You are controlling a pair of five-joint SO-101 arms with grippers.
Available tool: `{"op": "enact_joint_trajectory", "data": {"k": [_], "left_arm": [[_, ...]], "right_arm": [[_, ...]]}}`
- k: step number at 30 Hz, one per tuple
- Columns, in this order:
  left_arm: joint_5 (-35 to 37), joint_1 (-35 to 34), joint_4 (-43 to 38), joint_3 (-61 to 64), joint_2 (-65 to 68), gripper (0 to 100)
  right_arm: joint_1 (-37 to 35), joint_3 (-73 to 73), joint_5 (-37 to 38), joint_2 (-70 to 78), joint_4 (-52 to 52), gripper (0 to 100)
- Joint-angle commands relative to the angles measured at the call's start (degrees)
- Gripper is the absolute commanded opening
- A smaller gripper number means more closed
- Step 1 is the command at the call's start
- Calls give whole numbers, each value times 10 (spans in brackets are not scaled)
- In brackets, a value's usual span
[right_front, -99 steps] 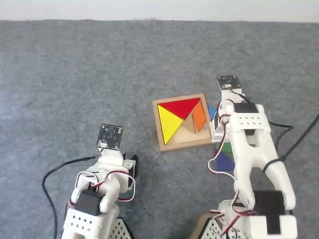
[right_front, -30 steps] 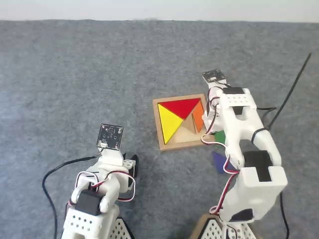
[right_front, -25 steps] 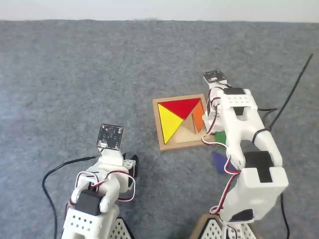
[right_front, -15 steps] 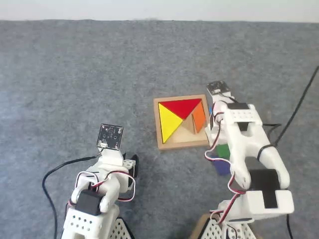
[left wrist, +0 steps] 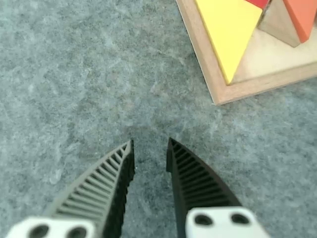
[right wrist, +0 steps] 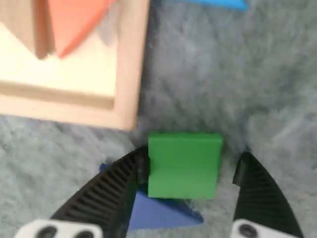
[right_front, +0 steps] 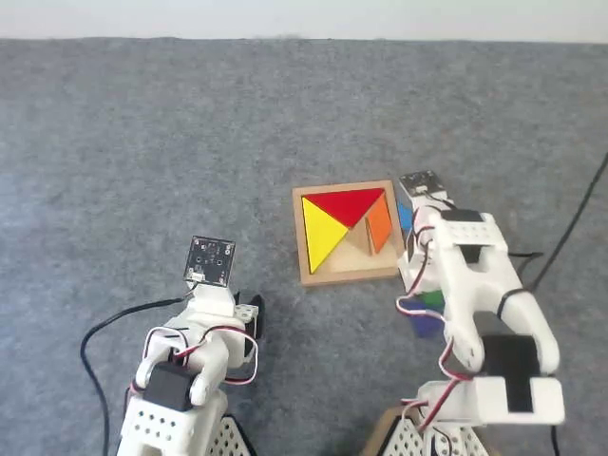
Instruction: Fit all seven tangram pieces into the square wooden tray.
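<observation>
We see a mottled grey mat point(right_front: 142, 123). The tray point(right_front: 351, 276) is pale wood. In it we find a red triangle point(right_front: 347, 205), a yellow triangle point(right_front: 321, 237), an orange piece point(right_front: 379, 228) and a plain wood-coloured piece point(left wrist: 277, 25). The square point(right wrist: 184, 164) is bright green, and with it we see a dark blue piece point(right wrist: 158, 212) and a light blue piece point(right wrist: 223, 4). The left gripper point(left wrist: 148, 148) and right gripper point(right wrist: 193, 157) have black ribbed fingers and white bodies.

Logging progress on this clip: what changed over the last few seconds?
The right arm swung in beside the tray, then drew back toward its base; the right gripper now has open fingers either side of the green square. Nothing was grasped. The tray, its red triangle, yellow triangle and orange piece turned slightly, and the left gripper stayed put.
</observation>
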Motion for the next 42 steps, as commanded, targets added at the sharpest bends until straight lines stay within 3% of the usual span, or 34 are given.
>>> {"op": "enact_joint_trajectory", "data": {"k": [1, 7, 14, 21, 26, 34, 42], "left_arm": [[4, 1, 1, -7, -10, 105], [4, 1, 1, -7, -10, 105], [4, 1, 1, -7, -10, 105], [4, 1, 1, -7, -10, 105], [4, 1, 1, -7, -10, 105], [4, 1, 1, -7, -10, 105], [4, 1, 1, -7, -10, 105]], "right_arm": [[12, 25, 3, -51, 7, 296], [11, 12, 0, 10, 5, 289], [10, -5, -12, 15, -3, 26], [-8, -19, -5, -85, -3, 19], [-72, -130, 9, -115, 81, 19], [-173, -316, 79, 55, 133, 16], [-211, -345, 151, 177, 71, 16]]}}
